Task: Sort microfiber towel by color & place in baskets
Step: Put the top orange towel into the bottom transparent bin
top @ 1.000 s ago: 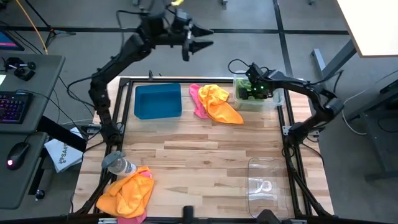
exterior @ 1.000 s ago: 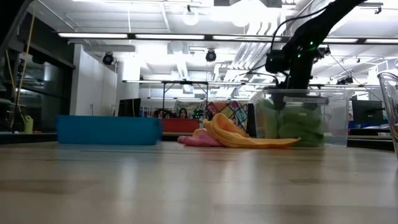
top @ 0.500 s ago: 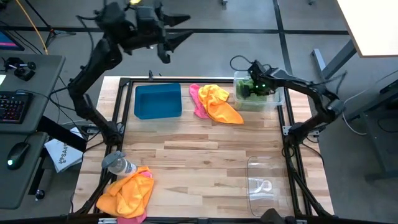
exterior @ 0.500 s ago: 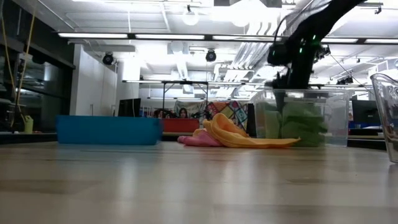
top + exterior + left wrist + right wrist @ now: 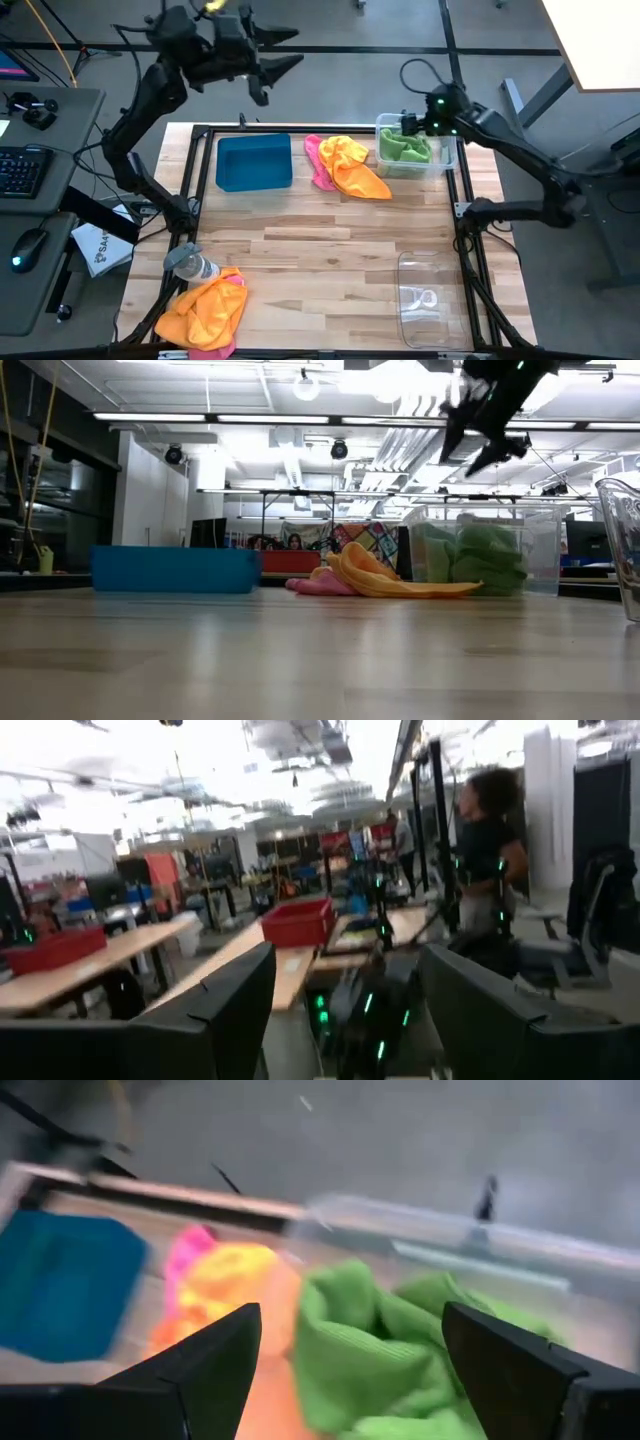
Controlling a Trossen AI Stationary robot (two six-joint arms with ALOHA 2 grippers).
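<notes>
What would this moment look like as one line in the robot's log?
right claw: open, above clear bin | green towel: in bin | left claw: open, raised off-table | orange towel: unsorted

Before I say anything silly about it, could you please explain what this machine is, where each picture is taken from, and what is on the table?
It is a robot with two dark arms, each ending in a two-finger gripper. One picture looks straight down on the table, one looks level across it, and two come from cameras on the wrists.

The right gripper is open and empty above a clear bin holding a green towel. The left gripper is open, raised beyond the table's far edge.

On the wooden table lie a blue tray, an orange towel over a pink towel, a second orange towel beside a bottle, and an empty clear bin.
</notes>
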